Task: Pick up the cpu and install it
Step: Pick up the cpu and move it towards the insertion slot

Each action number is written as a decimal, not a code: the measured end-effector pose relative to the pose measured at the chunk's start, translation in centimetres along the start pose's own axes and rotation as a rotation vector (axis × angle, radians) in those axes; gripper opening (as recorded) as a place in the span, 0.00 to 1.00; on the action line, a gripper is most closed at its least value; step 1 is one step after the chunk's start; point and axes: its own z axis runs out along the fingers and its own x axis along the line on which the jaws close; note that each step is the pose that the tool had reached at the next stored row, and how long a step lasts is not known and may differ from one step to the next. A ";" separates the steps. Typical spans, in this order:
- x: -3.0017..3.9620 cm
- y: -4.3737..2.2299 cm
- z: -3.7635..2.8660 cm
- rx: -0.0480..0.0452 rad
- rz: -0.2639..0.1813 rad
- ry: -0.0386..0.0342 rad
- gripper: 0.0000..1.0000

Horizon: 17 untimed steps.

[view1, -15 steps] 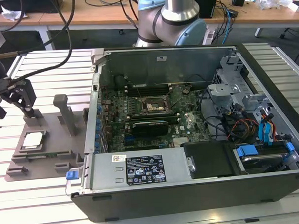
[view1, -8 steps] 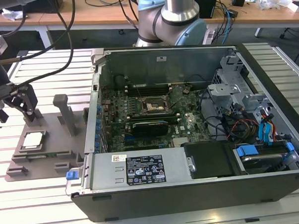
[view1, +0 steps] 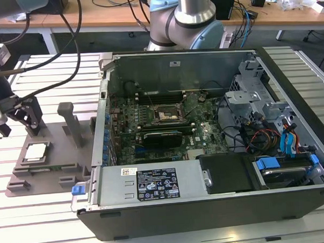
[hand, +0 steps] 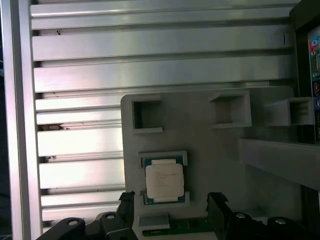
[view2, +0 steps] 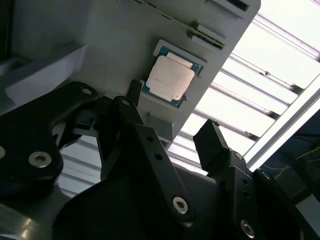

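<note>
Over the grey tray [view1: 55, 154]: end effector [view1: 18, 126] above the cpu [view1: 36, 151].
Fingers [hand: 222, 216] spread apart and empty; the cpu lies flat in its recess, beside the open computer case [view1: 209, 208].

cpu [hand: 164, 181]: we see a smooth metal top with a pale satin sheen.
tray [hand: 210, 145]: we read it as matt grey plastic.
end effector [hand: 171, 200]: we see matt black surfaces; plastic or coated metal, we cannot tell.
worktop [hand: 150, 75]: we see ribbed bare metal, brightly reflective.
computer case [view1: 176, 67]: we see dull grey sheet metal inside.
</note>
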 end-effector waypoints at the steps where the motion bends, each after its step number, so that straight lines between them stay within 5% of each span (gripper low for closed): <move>1: 0.00 -0.02 0.14 0.0000 0.000 0.0000 0.69; 17: 0.04 -0.17 1.79 0.0000 0.000 0.0000 0.69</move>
